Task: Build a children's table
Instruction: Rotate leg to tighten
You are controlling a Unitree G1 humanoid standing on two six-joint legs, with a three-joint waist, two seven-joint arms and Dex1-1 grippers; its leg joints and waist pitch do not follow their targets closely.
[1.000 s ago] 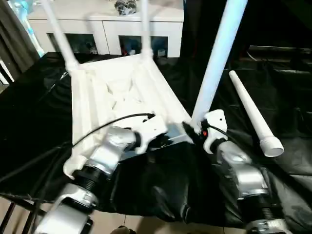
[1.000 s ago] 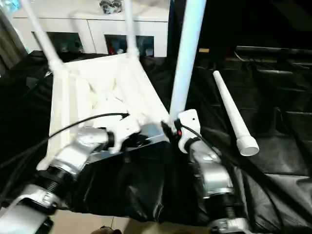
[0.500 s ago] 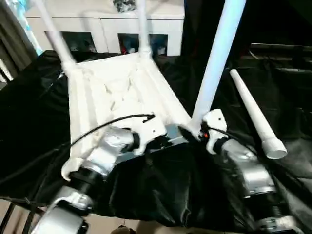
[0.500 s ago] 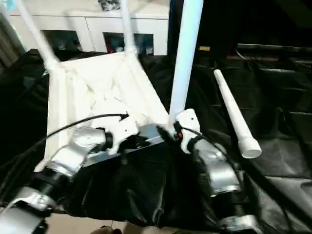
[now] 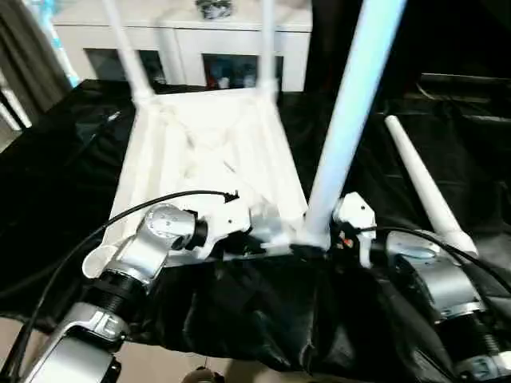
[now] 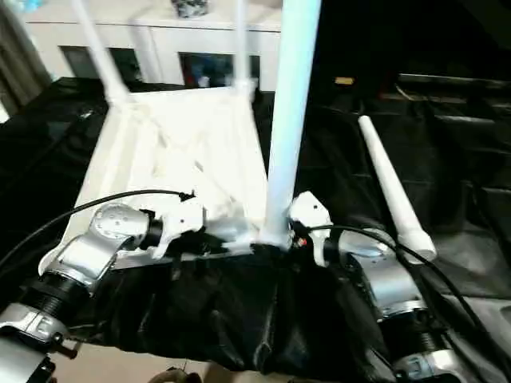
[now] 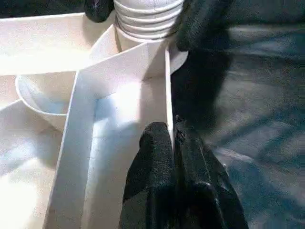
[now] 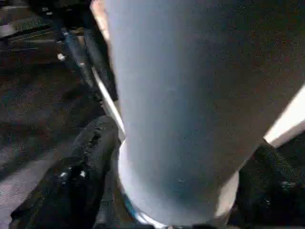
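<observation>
1. Head views: the tabletop (image 5: 209,152) lies underside up on the black cloth (image 5: 239,319), near leg (image 5: 345,120) upright in its corner socket; a loose leg (image 5: 423,187) lies beside it.
2. Left wrist view: the left gripper (image 7: 172,143) pinches the tabletop's thin rim wall. Stiff, light plastic; hold at ribs.
3. Right wrist view: the right gripper (image 8: 171,191) clasps the leg's base, likely slippery. The neighbouring socket (image 7: 38,102) is empty

black sheet (image 5: 64,159) over the work surface, white cabinet (image 5: 200,48) behind (glass doors), grey curtain (image 5: 32,72) at left.
</observation>
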